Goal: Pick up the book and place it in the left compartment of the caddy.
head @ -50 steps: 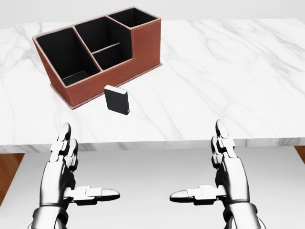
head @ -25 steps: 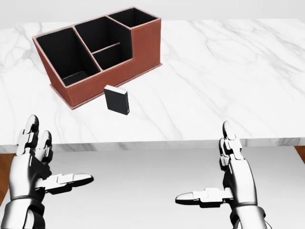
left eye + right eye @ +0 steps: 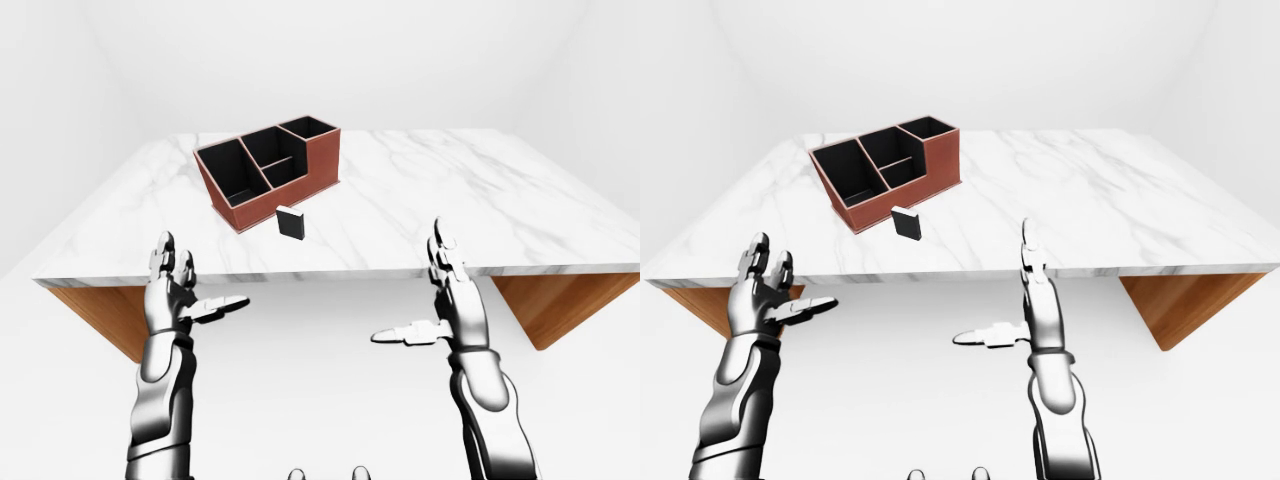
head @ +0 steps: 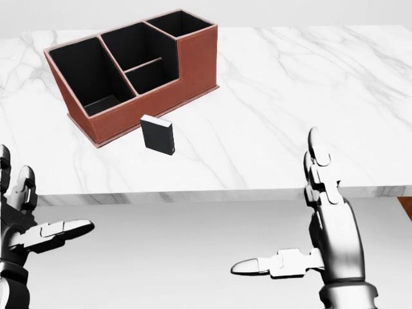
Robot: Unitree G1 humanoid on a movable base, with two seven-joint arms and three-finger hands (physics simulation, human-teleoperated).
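Observation:
A small black book [image 4: 158, 135] stands upright on the white marble table [image 4: 309, 96], just below the brown caddy [image 4: 132, 67] in the head view. The caddy's left compartment [image 4: 87, 77] is open and dark inside. My left hand [image 4: 29, 225] is open at the lower left, below the table's near edge. My right hand [image 4: 302, 238] is open at the lower right, thumb pointing left, fingers up. Both hands are empty and well apart from the book.
The table has wooden sides [image 3: 545, 305] under its marble top. White floor and white walls surround it. The caddy has several compartments, the taller one [image 4: 187, 29] at its right end.
My left hand has swung out to the left and slightly up toward the view's edge. My right hand has risen a little and shifted right. The book and caddy have not moved.

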